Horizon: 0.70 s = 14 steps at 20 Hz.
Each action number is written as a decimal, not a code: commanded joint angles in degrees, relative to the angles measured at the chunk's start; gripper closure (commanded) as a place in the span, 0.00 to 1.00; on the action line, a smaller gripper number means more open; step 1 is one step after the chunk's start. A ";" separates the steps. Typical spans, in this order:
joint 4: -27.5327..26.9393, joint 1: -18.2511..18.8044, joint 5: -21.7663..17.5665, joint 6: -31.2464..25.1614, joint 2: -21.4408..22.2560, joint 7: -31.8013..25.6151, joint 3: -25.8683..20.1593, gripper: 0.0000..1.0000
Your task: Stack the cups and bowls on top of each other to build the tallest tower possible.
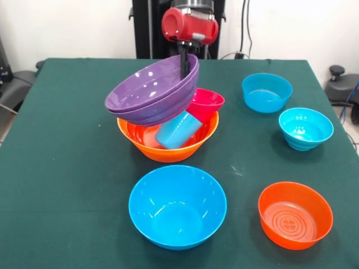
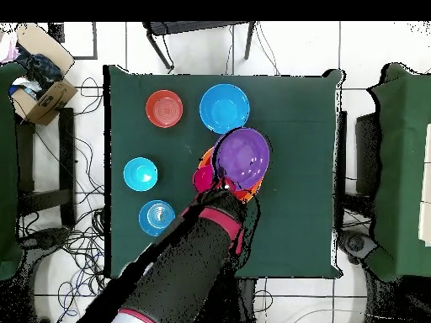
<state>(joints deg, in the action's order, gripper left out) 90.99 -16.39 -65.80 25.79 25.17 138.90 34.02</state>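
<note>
In the front view, furthest left on the green table (image 1: 67, 168), sits the leaning tower (image 1: 165, 115). The large orange bowl (image 1: 168, 147) is its base, and the light blue cup (image 1: 178, 130) lies tilted on its side inside it. Above the cup 2 purple bowls (image 1: 151, 92), nested one in the other, tip steeply with their open faces turned toward the camera and the left. A magenta bowl (image 1: 206, 102) peeks out just behind them on the right, over the orange rim.

The gripper (image 1: 185, 66) comes down from the red wrist, and a dark finger (image 1: 184, 63) sits at the far rim of the purple pair; whether the fingers pinch that rim or merely touch it cannot be told.

In front of the tower stands a big blue bowl (image 1: 178, 206), upright, apart from the pile. Moving right, a red-orange bowl (image 1: 295, 214) sits near the front edge, with 2 cyan bowls behind it: one (image 1: 305, 129) mid-table, one (image 1: 267, 92) further back. All 3 stand well apart.

Overhead, the purple bowls (image 2: 243, 157) cover most of the pile, and the arm (image 2: 181, 269) hides the gripper.
</note>
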 commanded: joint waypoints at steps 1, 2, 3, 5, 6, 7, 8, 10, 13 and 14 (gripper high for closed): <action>-7.99 -4.69 7.36 -10.20 -11.15 -13.18 3.88 1.00; -8.27 -5.11 6.48 -11.57 -11.44 -11.76 3.93 1.00; -8.55 -5.54 5.61 -12.93 -11.74 -10.34 3.97 1.00; -8.68 -6.32 8.45 -11.43 -12.79 -10.04 6.01 1.00; -8.37 -6.41 9.62 -10.48 -12.87 -9.46 6.43 1.00; -7.95 -6.10 8.79 -10.87 -11.99 -7.42 5.31 1.00; -7.38 -5.66 6.93 -11.66 -10.82 -5.14 3.47 1.00; -6.41 -4.78 4.67 -11.97 -8.74 -1.53 0.72 1.00; -4.88 -2.90 1.40 -12.12 -5.42 3.28 -2.70 1.00; -4.47 -2.47 2.16 -10.88 -4.91 3.62 -2.47 1.00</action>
<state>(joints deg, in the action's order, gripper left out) 88.23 -21.24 -61.23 19.58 16.36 138.13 39.08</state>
